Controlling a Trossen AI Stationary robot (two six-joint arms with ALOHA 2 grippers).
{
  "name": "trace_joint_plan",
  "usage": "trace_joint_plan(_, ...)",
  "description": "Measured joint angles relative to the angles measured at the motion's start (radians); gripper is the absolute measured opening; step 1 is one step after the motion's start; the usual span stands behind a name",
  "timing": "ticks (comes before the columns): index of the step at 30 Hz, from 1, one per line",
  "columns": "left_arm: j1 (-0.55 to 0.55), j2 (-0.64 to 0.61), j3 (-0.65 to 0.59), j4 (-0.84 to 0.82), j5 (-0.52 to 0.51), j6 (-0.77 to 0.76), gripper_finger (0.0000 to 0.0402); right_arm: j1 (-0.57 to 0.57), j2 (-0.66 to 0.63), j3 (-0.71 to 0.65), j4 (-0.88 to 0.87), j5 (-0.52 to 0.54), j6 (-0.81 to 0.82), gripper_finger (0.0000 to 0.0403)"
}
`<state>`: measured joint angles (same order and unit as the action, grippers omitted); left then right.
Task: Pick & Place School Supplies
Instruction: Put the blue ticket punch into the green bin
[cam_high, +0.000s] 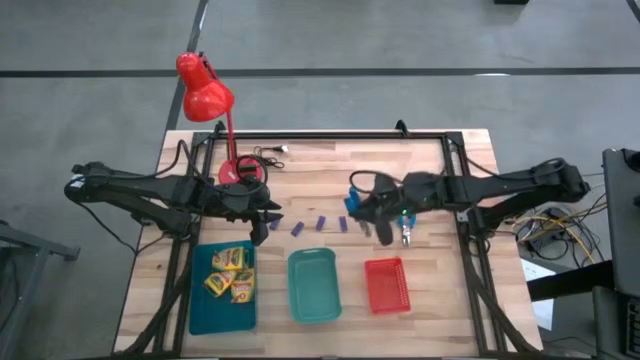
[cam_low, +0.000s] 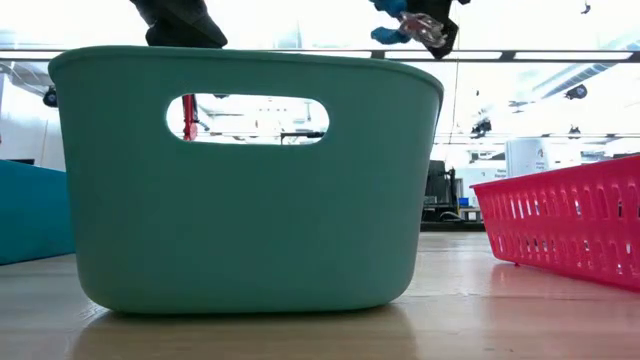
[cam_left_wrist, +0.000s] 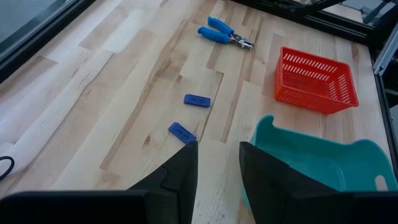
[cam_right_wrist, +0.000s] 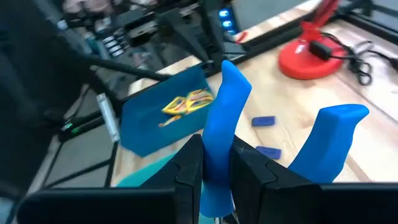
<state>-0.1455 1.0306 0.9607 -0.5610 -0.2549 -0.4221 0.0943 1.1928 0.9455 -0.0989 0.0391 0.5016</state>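
My right gripper (cam_high: 388, 228) hangs over the table's middle right, beyond the red basket (cam_high: 388, 285), shut on a blue-handled scissor-like tool (cam_right_wrist: 217, 124). A second blue-handled tool (cam_left_wrist: 224, 34) lies flat on the wood. Several small purple blocks (cam_high: 298, 229) lie in a row between the two grippers. My left gripper (cam_left_wrist: 217, 165) is open and holds nothing, hovering above the far edge of the blue tray (cam_high: 205, 310). Yellow-green crayon boxes (cam_high: 230, 272) lie in that tray. My right gripper pinches one blue handle (cam_right_wrist: 219, 146) of the tool between its two fingers, which lie across it. The other handle (cam_right_wrist: 329, 137) sticks out free beside the fingers. The fingers slant down from the table's right side. The tool (cam_low: 412, 25) is lifted clear, high above the table.
A green tray (cam_high: 313, 285) stands between the blue tray and the red basket along the near edge. A red desk lamp (cam_high: 205, 90) with its round base (cam_high: 240, 172) and cable sits at the far left. Bare wood lies between the trays and the blocks.
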Motion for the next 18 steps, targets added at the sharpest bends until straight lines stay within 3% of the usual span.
trace_joint_plan(7, 0.000, 0.000, 0.000, 0.001, 0.000, 0.000, 0.0122, 0.125, 0.103, 0.087, -0.066, 0.198, 0.199, 0.0054)
trace_joint_plan(18, 0.000, 0.000, 0.000, 0.002, -0.003, 0.000, 0.0122, 0.236, 0.418, 0.425, -0.274, 0.231, 0.388, 0.0054)
